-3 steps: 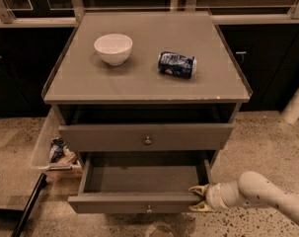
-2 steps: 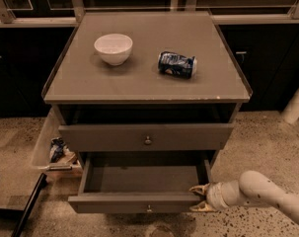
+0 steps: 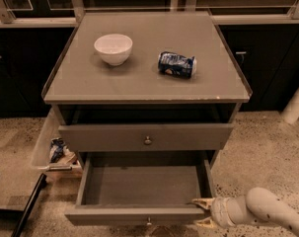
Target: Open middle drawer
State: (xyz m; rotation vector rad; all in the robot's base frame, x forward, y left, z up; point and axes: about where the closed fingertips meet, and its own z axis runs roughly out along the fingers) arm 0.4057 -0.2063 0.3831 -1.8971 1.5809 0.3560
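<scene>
Camera view: the middle drawer [image 3: 139, 215] stands pulled far out below the worktop's [image 3: 139, 85] front edge (its plain grey inside shows). At the right end of its front panel sits the pincer [image 3: 204, 213], open, one finger on each side of that panel. On the worktop, a white bowl [image 3: 113, 48] sits toward the back left corner, with a crushed can [image 3: 176, 64] right of centre.

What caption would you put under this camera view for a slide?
Robot gripper at a front corner of the pulled-out middle drawer; bowl and can sit on the cabinet.
</scene>
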